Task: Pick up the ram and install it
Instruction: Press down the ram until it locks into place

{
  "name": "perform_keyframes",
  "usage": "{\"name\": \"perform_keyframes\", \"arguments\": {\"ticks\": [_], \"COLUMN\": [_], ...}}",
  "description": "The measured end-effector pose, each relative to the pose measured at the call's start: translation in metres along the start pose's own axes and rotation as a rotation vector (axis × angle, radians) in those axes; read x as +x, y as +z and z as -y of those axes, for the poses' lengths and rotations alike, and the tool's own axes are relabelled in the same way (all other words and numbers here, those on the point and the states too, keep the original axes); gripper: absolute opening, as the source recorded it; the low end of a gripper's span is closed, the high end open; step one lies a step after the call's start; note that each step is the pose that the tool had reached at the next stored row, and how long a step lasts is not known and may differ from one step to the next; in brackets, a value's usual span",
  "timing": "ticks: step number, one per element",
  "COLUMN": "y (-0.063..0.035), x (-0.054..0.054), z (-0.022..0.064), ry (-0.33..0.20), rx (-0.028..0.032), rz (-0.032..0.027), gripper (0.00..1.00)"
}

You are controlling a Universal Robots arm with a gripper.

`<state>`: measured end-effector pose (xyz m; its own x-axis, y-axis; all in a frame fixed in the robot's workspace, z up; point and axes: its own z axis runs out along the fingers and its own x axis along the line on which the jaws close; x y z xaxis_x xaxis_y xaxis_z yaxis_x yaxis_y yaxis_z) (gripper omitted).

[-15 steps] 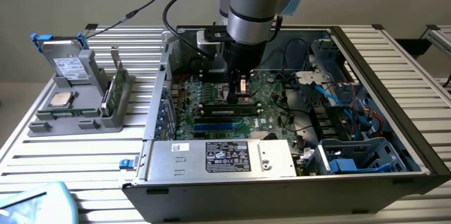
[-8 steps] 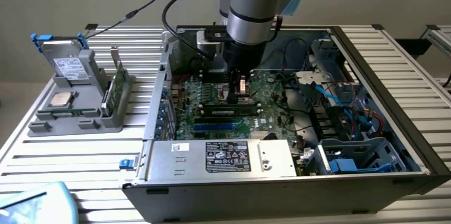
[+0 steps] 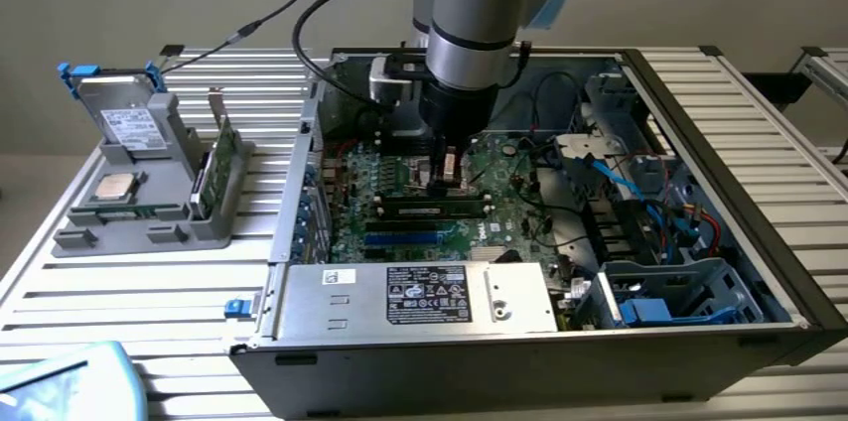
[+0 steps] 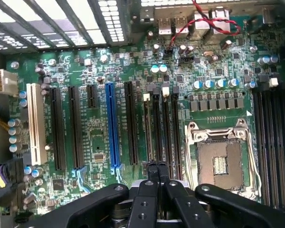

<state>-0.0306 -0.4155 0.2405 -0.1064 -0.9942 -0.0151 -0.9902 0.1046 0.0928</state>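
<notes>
Green ram [image 3: 427, 209], one, in slot

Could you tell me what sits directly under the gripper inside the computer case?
The shut gripper presses on the ram, which lies in a slot on the motherboard. The slot's contacts beneath the stick are covered.

An open black computer case [image 3: 742, 272] lies on a slatted metal worktop [image 3: 133, 292]. Inside it, a green motherboard [image 4: 109, 66] carries a white slot [image 4: 35, 123], a blue slot [image 4: 112, 126] and an empty processor socket [image 4: 222, 164]. A silver power supply [image 3: 411, 297] with a black label sits along the case's near edge. At the exterior view's left, a grey holder [image 3: 146, 212] keeps a square silver chip [image 3: 117, 185] and an upright green card [image 3: 218, 168].
</notes>
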Motion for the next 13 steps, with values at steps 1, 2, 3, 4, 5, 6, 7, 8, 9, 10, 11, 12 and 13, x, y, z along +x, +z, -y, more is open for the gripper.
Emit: {"name": "perform_keyframes", "arguments": {"ticks": [1, 2, 3, 4, 5, 6, 7, 8, 9, 10, 11, 12, 13], "y": [0.0008, 0.0015, 0.0018, 0.0019, 0.0021, 0.0022, 0.0022, 0.0022, 0.0022, 0.0022, 0.0022, 0.0022, 0.0022], "x": [0.0000, 0.0000, 0.0000, 0.0000, 0.0000, 0.0000, 0.0000, 0.0000, 0.0000, 0.0000, 0.0000, 0.0000, 0.0000], "z": [0.0001, 0.0001, 0.0002, 0.0002, 0.0002, 0.0002, 0.0002, 0.0002, 0.0002, 0.0002, 0.0002, 0.0002, 0.0003], "ry": [0.017, 0.036, 0.053, 0.070, 0.086, 0.119, 0.135, 0.150, 0.165, 0.179, 0.194, 0.209, 0.224], "rx": [0.0003, 0.0005, 0.0008, 0.0010, 0.0013, 0.0018, 0.0020, 0.0022, 0.0025, 0.0027, 0.0029, 0.0032, 0.0034], "rz": [0.0017, 0.0034, 0.0048, 0.0064, 0.0080, 0.0111, 0.0127, 0.0141, 0.0154, 0.0167, 0.0181, 0.0195, 0.0209], "gripper": [0.10, 0.10, 0.10, 0.10, 0.10, 0.10, 0.10, 0.10, 0.10, 0.10, 0.10, 0.10, 0.10]}}
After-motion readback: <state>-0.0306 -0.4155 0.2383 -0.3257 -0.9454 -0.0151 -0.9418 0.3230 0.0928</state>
